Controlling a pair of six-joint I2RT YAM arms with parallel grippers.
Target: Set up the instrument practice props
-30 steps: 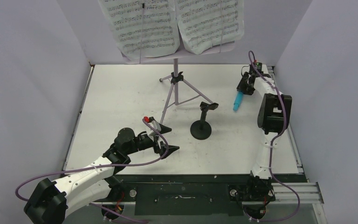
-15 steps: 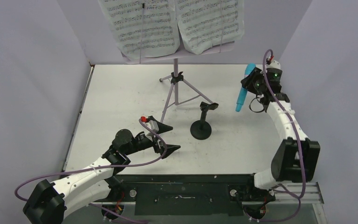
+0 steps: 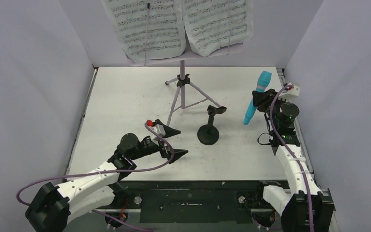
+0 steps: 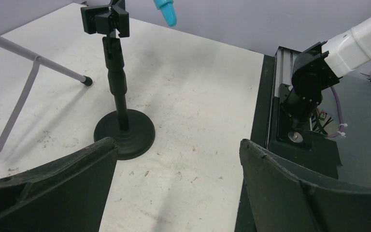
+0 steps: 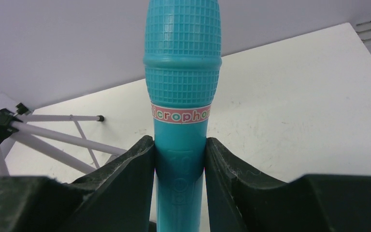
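Right tool [image 3: 258, 100]: clamped on the handle of the turquoise microphone [image 5: 182, 58], head up, raised over the right side of the counter [image 3: 125, 96].
Left tool [image 3: 179, 142]: fingers stood apart, empty, near the black mic stand [image 4: 118, 87].

A robotics lab: plain pale walls [image 3: 24, 72] box in a scuffed white bench [image 3: 125, 96]; a left arm [image 3: 84, 180] and right arm [image 3: 293, 166] are bolted to a black base frame [image 3: 198, 184].
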